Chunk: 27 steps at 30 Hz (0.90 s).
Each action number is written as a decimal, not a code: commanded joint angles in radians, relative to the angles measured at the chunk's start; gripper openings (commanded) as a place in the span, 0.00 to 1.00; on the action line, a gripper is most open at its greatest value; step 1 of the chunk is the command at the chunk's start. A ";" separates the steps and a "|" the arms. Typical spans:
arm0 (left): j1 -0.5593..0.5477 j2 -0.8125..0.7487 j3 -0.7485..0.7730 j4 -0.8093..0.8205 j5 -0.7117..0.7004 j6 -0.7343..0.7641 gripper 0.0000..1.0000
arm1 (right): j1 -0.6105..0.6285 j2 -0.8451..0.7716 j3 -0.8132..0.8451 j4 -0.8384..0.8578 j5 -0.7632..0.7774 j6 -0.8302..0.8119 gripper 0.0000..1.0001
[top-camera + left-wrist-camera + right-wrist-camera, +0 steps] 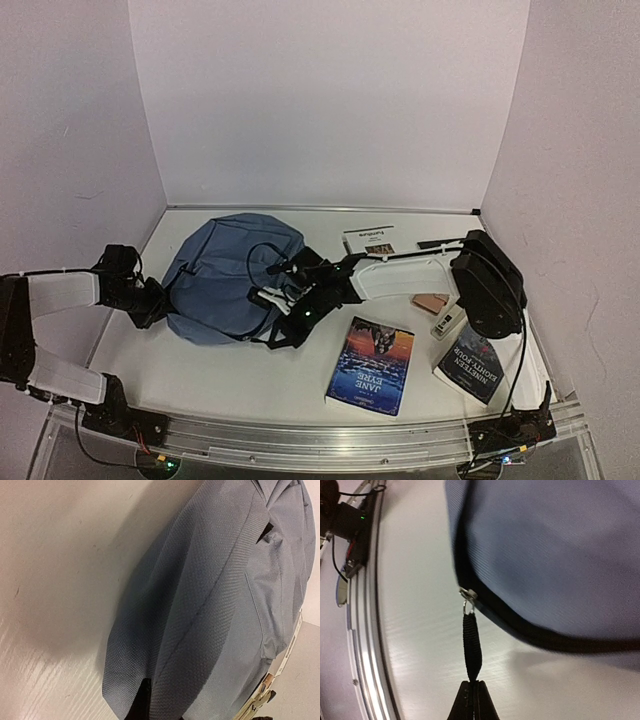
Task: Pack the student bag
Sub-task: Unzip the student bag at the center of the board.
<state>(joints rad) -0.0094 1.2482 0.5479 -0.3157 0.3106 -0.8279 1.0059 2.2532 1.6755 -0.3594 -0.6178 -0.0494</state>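
Soft slate-blue fabric backpack (225,275), left-centre on white bench (230,380). Left end effector (157,302): closed, pinching its left edge. Right end effector (472,695): closed on black webbing zipper pull (471,645). Step: likely opening the zip. Next: steady draw along track, left side anchoring.

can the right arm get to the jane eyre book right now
Probably not yet. The right end effector is shut on the black strap zipper pull of the slate-blue fabric backpack, so it must let go first. The blue Jane Eyre paperback lies uncovered beside that arm.
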 commanded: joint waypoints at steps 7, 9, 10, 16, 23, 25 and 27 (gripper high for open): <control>0.092 0.067 0.115 0.013 -0.036 0.143 0.00 | -0.171 -0.144 -0.094 -0.035 0.051 -0.037 0.00; 0.091 0.062 0.137 0.028 0.019 0.192 0.03 | -0.170 -0.144 -0.085 -0.023 0.018 -0.010 0.00; 0.085 0.048 0.143 0.029 0.041 0.220 0.11 | -0.166 -0.141 -0.076 -0.017 0.003 0.001 0.00; -0.059 -0.137 0.206 -0.101 0.016 0.369 0.67 | -0.124 -0.098 -0.009 -0.013 -0.031 0.034 0.00; -0.303 -0.220 0.190 -0.084 0.006 0.407 0.78 | -0.124 -0.073 0.051 -0.013 -0.012 0.042 0.00; -0.386 -0.172 0.204 -0.084 -0.022 0.424 0.78 | -0.126 -0.077 0.053 -0.013 -0.010 0.042 0.00; -0.495 -0.106 0.233 -0.091 -0.097 0.465 0.77 | -0.131 -0.078 0.055 -0.013 -0.007 0.080 0.00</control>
<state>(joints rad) -0.3501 1.0401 0.7179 -0.3776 0.3223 -0.4519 0.8837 2.1712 1.6943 -0.3744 -0.6254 -0.0172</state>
